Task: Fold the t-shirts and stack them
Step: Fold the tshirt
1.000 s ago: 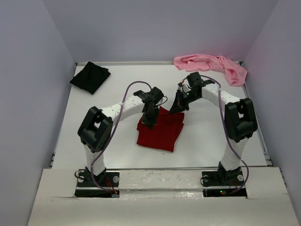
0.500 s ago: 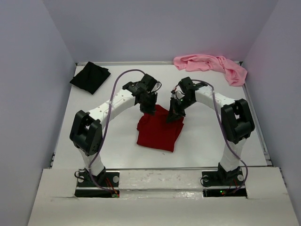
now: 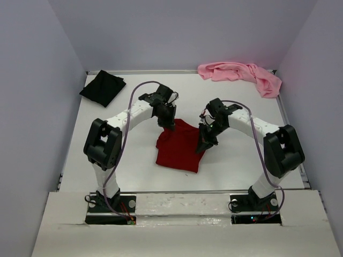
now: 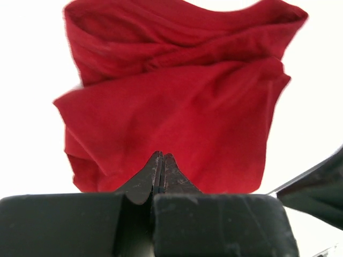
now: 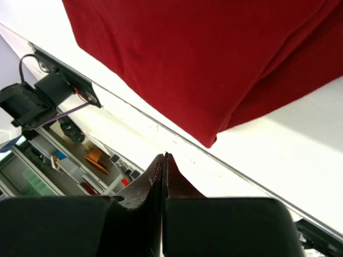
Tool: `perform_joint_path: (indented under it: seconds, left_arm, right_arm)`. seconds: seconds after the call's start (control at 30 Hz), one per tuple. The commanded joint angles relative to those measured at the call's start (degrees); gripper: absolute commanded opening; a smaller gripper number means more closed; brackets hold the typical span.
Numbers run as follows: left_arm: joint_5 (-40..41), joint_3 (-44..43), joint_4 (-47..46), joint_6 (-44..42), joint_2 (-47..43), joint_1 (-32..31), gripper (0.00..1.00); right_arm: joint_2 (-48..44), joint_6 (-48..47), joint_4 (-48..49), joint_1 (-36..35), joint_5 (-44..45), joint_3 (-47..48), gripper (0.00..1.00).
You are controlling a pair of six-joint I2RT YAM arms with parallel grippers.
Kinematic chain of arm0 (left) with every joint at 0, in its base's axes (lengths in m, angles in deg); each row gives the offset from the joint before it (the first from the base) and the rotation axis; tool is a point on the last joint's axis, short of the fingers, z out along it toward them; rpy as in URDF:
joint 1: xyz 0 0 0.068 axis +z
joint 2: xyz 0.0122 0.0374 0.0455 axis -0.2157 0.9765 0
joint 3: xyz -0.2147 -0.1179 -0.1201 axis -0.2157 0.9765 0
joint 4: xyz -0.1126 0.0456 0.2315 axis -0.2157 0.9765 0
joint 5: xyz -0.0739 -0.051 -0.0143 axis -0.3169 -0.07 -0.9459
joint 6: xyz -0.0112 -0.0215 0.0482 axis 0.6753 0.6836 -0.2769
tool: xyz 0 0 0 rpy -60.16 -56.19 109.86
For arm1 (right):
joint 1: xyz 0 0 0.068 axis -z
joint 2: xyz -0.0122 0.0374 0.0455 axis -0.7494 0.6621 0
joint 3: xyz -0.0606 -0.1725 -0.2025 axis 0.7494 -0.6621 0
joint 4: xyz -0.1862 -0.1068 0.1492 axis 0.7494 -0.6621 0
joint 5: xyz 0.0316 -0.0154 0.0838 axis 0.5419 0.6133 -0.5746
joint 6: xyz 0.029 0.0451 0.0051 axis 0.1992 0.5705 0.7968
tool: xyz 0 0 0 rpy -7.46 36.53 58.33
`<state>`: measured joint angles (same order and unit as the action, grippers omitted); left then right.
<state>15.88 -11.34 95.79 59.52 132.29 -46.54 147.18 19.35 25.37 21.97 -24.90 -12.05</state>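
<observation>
I count three t-shirts on the table [image 3: 123, 144]: one dark red t-shirt [image 3: 181, 151], one black t-shirt [image 3: 103, 88] and one pink t-shirt [image 3: 241, 72]. I have two grippers, and both are pressed together with nothing visible between the tips.

The dark red t-shirt lies folded at the middle of the table, between my two arms, with part of its cloth bunched into loose ridges. My left gripper [image 3: 171, 126] sits at its far left corner. From the left wrist my closed fingers [image 4: 143, 181] point across the cloth, and I cannot tell whether the tips touch it. My right gripper [image 3: 202, 146] is at the shirt's right edge. From the right wrist my fingers [image 5: 146, 184] meet over the white ledge beyond the table's front rail, just beside a corner of the fold and apart from it.

The black t-shirt lies folded in the far left corner, well apart from the red one. The pink t-shirt lies crumpled along the far right edge. Bare table runs all round the red shirt, widest to its left and right; walls [image 3: 37, 107] close the left, far and right sides
</observation>
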Motion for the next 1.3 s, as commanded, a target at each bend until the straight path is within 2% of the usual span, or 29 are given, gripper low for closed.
perform_joint_path:
  seconds: [0.0, 0.3, 0.77, 1.0, 1.07, 1.1, 1.17, 1.2, 1.27]
  left_arm:
    - [-5.51, 2.26, -4.13, -1.21, -0.03, 4.28, 0.0]
    - [-7.63, 0.6, -3.87, -3.93, 3.13, 10.0, 0.0]
    - [-8.6, 1.47, -0.18, -4.37, 0.51, 10.62, 0.0]
    - [-8.33, 3.32, 0.43, -4.11, -2.48, 11.67, 0.0]
    - [-8.07, 3.59, 0.87, -4.28, -3.18, 12.11, 0.09]
    - [-7.72, 3.76, 1.05, -4.37, -3.36, 12.2, 0.17]
    - [-7.37, 3.85, 1.4, -4.54, -4.06, 12.38, 0.21]
    - [-7.19, 3.94, 1.58, -4.63, -4.76, 12.55, 0.3]
    - [-6.84, 4.29, 1.93, -4.98, -5.3, 12.9, 0.41]
  right_arm:
    - [-3.21, 2.11, 1.59, -2.52, 2.94, -1.19, 0.0]
    - [-0.84, 4.48, 6.34, -7.44, 4.53, -2.51, 0.0]
    - [11.46, 1.76, 10.64, -8.5, 8.66, -1.55, 0.0]
    - [14.01, 1.41, 11.52, -9.03, 9.02, -0.84, 0.0]
    - [14.1, 1.32, 11.7, -9.03, 9.02, -0.84, 0.0]
    - [14.1, 1.32, 11.7, -9.03, 8.93, -0.93, 0.0]
    - [14.1, 1.15, 11.7, -9.03, 8.93, -0.93, 0.0]
    - [14.1, 1.14, 11.61, -9.03, 8.93, -1.01, 0.0]
    - [14.1, 1.06, 11.7, -9.03, 8.84, -1.19, 0.0]
